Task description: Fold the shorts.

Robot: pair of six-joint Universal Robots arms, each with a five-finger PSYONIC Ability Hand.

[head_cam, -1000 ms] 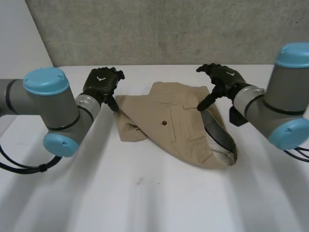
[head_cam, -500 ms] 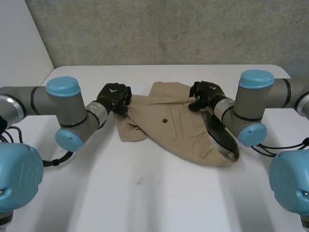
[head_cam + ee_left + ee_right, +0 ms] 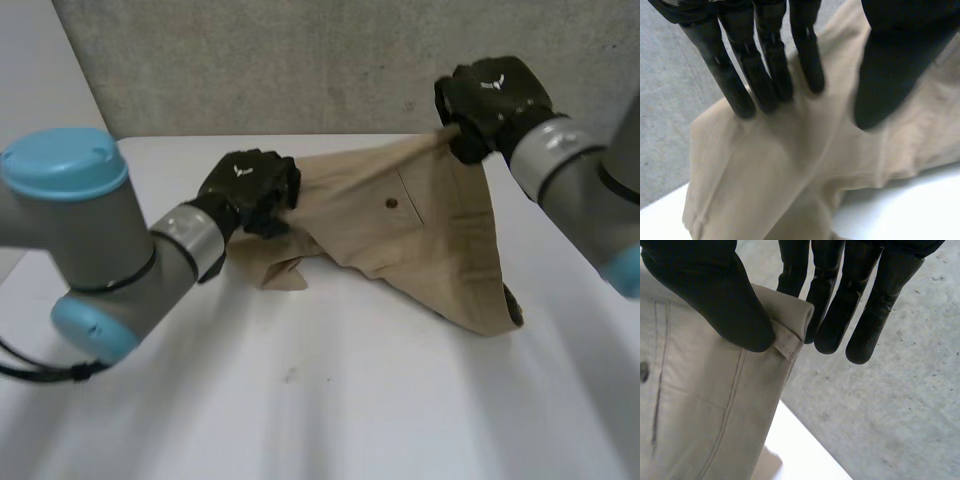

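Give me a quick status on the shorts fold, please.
Left hand pinching shorts at an edge; right hand pinching waistband corner, raised. Nothing obstructing.

A: L hand (image 3: 892, 70)?
B: Fingers (image 3: 767, 70) & thumb pinch a ridge of tan shorts (image 3: 785, 175) btwn them
A: Under it?
B: Cloth bunches down, white table (image 3: 912, 210) beside its edge, grey wall (image 3: 665, 105) behind

The shorts (image 3: 420, 240) are matt tan woven cloth; the table (image 3: 300, 400) smooth white; the wall (image 3: 300, 60) rough grey concrete.
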